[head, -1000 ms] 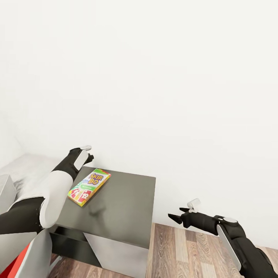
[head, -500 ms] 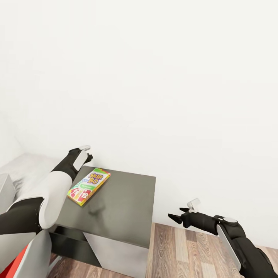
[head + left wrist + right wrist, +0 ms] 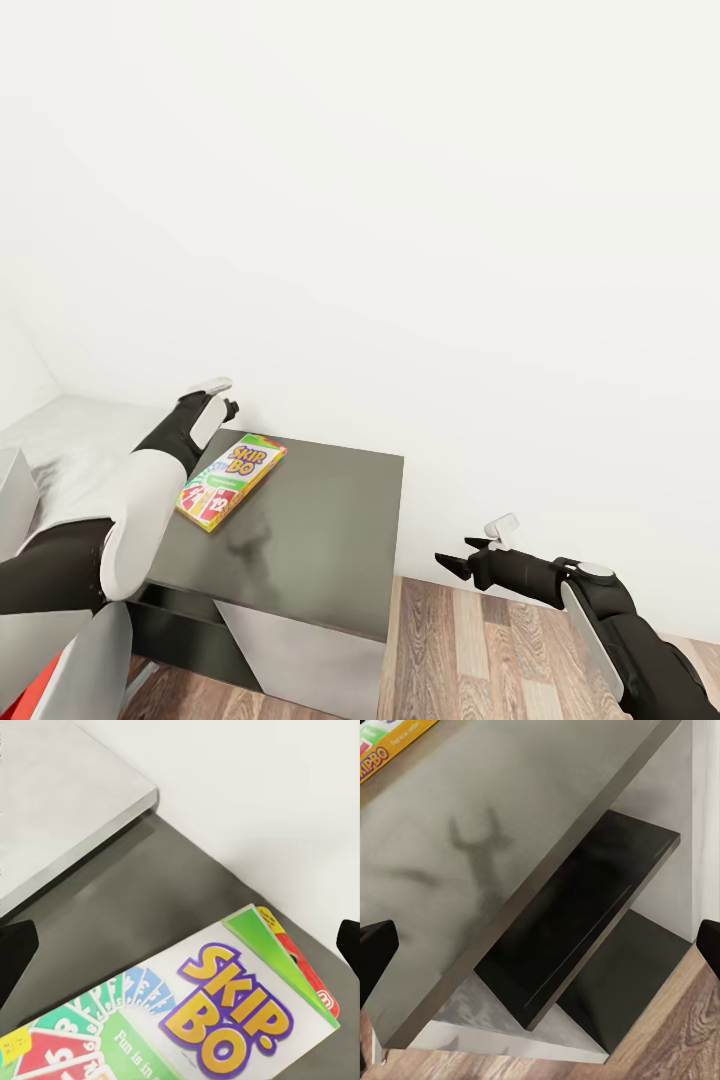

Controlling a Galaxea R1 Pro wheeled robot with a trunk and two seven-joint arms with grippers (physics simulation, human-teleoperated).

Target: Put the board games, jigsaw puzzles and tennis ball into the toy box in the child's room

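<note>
The view has tilted a touch since a second ago, baring more of the pale surface (image 3: 70,440) at the left; arms and game box keep their places. The left gripper (image 3: 228,400) hovers spread apart over the back left corner of the dark cabinet top (image 3: 320,530), just above the game box (image 3: 231,481), which lies flat near that top's left edge. The right gripper (image 3: 470,555) hangs spread and empty off the cabinet's right side, over the plank floor (image 3: 480,650). Picking up this box looks like the step in hand; next the left gripper must drop and close across the thin box. A bare white wall (image 3: 400,200) stands behind
</note>
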